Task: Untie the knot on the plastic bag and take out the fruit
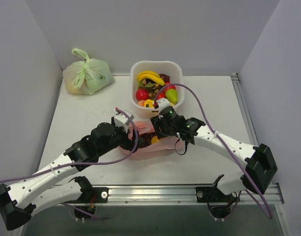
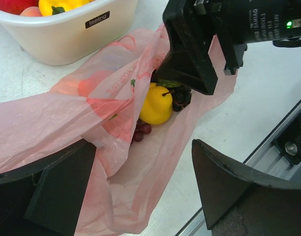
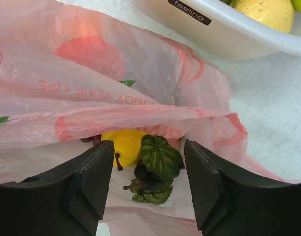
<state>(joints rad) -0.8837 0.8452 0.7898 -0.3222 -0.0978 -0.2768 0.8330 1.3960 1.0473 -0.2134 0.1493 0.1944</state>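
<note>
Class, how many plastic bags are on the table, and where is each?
2. The pink plastic bag lies in the near middle, partly under the arms; the pale green bag sits tied at the far left corner, beside the white basket. No third one shows.

Plain grey walls point(image 1: 165, 29) enclose a white table point(image 1: 76, 108).

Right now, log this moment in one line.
translucent pink plastic bag: mouth open | yellow toy fruit, dark grape bunch: inside | left gripper: open | right gripper: open
</note>
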